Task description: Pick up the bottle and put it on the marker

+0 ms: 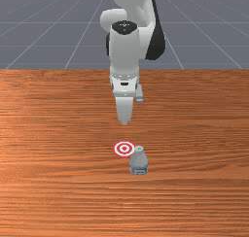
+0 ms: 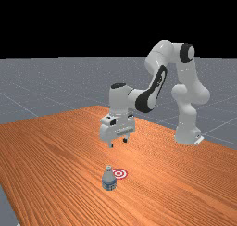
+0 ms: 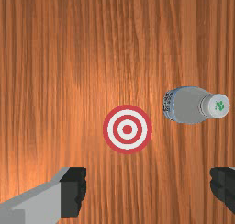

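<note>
Above the table, my gripper (image 2: 118,143) hangs higher than the bottle and the marker, its two fingers wide apart. In the wrist view the gripper (image 3: 148,185) is open with only wood between its fingers. The grey bottle (image 1: 139,163) with a blue-patterned band near its base stands upright, nearer the front camera than the marker and toward the front view's right. In the wrist view a gap of wood separates the bottle (image 3: 187,105) from the marker (image 3: 127,129). The marker (image 1: 121,148) is a flat red-and-white ringed target with nothing on it.
The orange-brown table (image 2: 51,151) spreads out around the bottle and marker. The arm's base (image 2: 187,134) stands at the table's far edge, toward the far view's right.
</note>
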`<action>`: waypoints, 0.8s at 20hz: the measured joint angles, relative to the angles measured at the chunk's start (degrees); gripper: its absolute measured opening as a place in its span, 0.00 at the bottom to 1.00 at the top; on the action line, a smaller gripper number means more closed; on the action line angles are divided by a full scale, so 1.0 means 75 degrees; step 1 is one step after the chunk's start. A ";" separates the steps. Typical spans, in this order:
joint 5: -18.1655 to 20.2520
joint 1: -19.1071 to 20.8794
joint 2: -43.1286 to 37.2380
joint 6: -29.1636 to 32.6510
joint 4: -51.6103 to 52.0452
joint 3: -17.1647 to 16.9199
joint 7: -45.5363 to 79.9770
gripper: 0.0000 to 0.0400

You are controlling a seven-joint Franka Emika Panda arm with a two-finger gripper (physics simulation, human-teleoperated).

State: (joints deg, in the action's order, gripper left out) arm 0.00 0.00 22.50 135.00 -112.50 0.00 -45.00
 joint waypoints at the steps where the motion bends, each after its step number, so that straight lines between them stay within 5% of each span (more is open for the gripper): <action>1: 0.0001 0.0000 -0.0067 -0.0131 0.0010 0.0000 0.0000 0.61; 3: 0.0001 0.0000 -0.0268 -0.0406 0.0076 0.0000 0.0000 0.22; 5: 0.0002 0.0004 -0.0400 -0.0536 0.0136 -0.0002 -0.0014 0.08; 6: 0.0078 0.0036 -0.0409 -0.0533 0.0129 0.0020 -0.0078 0.44; 8: 0.0130 0.0056 -0.0419 -0.0539 0.0121 0.0035 -0.0122 0.79; 11: 0.0039 0.0026 -0.0535 -0.0318 -0.0033 0.0006 -0.0045 0.95; 16: 0.0042 0.0028 -0.0878 -0.0232 -0.0178 0.0006 -0.0047 1.00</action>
State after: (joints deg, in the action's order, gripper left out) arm 0.31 0.21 15.91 133.26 -113.83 0.04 -45.35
